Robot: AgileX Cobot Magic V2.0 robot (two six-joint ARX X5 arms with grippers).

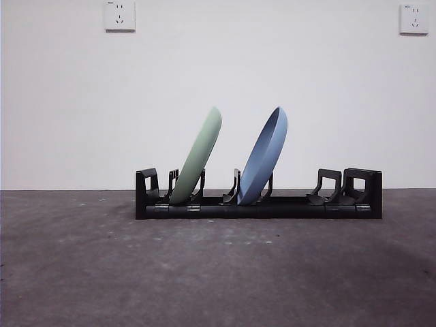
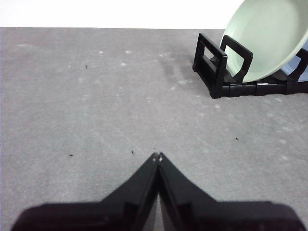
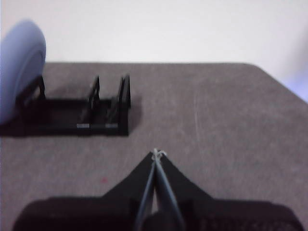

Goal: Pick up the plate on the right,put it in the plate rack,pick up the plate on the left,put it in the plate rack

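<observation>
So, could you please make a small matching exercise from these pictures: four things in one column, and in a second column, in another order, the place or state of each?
Column one:
1. green plate
2. blue plate
3. plate rack
4. left gripper

Column two:
A. low and black, lying on the grey table
B. shut, holding nothing, away from the rack
C. leaning in a slot near the middle of the rack
D. leaning in a slot near the rack's left end in the front view

Pairs: 1-D, 2-C, 3-A, 4-B
</observation>
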